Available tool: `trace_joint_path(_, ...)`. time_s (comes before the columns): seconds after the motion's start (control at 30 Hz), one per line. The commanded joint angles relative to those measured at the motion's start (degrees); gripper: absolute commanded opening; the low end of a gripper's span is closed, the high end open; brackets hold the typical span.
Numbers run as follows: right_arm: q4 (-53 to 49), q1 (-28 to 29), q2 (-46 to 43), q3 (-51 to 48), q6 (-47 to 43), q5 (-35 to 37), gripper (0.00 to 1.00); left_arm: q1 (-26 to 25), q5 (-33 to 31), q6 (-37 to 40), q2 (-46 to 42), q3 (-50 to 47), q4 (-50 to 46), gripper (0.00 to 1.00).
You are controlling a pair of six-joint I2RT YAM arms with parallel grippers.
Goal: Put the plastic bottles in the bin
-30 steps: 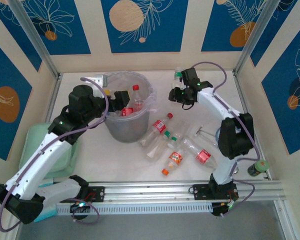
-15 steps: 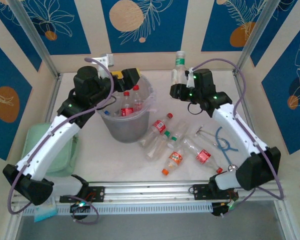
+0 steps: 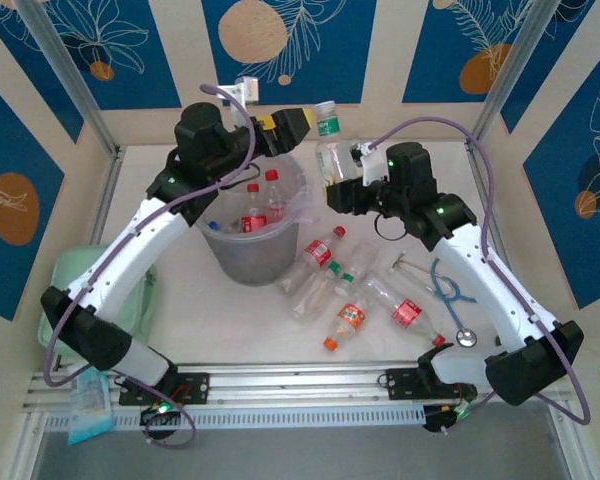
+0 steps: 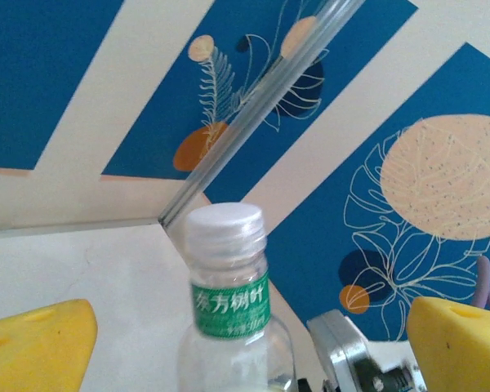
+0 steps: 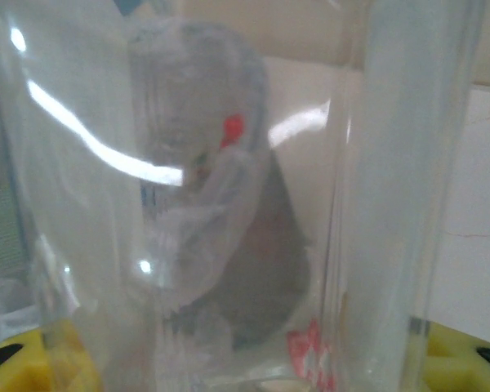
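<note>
While the right gripper [image 3: 338, 190] clamps the lower body of a clear plastic bottle with a white cap and green neck label [image 3: 327, 150], the top view shows that bottle upright just beside the right rim of the round grey translucent bin [image 3: 242, 262]. It is raised above the rim, probably so the left gripper can take it. The left gripper [image 3: 288, 124] hovers over the bin's far rim, jaws spread wide and empty, apparently about to take the bottle. Some red-capped bottles [image 3: 252, 215] already sit inside the bin. Several loose bottles [image 3: 352, 318] lie on the white table [image 3: 240, 325] to the bin's right, waiting their turn.

From the left wrist, the yellow fingertips [image 4: 33, 343] stand far apart. The white-capped bottle is seen through the gap and touches neither.

From the right wrist, the gripped bottle's clear wall sits close against the lens between yellow pads [image 5: 16, 359]. The bin shows through it.
</note>
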Motion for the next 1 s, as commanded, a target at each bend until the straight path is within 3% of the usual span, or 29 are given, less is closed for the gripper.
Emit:
trace_joint_path(0.0,-0.52,1.41,-0.54,2.61,-3.57,-4.06,0.00,-0.70,1.56,2.86,1.89,3.78,-1.50,0.96)
trace_joint_path(0.23,-1.81,5.19,2.13,4.93,-7.27,-4.65,0.00,-0.72,1.24,3.74,5.66,6.70,-3.11,0.87)
trace_joint_path(0.47,-1.96,5.69,3.80,5.88,-7.67,-2.57,0.00,-0.72,0.72,3.75,5.82,6.11,-3.44,0.55)
trace_joint_path(0.67,-0.52,5.33,3.92,5.28,-6.40,-0.79,0.03,-0.72,0.08,4.41,4.84,5.74,-4.11,0.38)
trace_joint_path(0.73,-0.14,5.09,3.68,5.10,-5.66,-0.65,0.10,-0.72,-0.14,4.75,4.38,5.75,-4.24,0.32)
trace_joint_path(0.8,0.56,4.74,3.16,4.75,-4.58,-0.68,0.26,-0.64,-0.42,4.96,3.85,5.74,-4.17,0.29)
trace_joint_path(0.9,2.41,3.83,1.53,3.64,-1.78,0.42,0.59,-0.29,-1.19,5.03,2.46,6.09,-3.74,0.24)
trace_joint_path(0.97,4.31,2.70,-0.27,2.24,0.85,0.99,0.77,0.37,-1.86,5.12,1.11,6.35,-2.89,0.22)
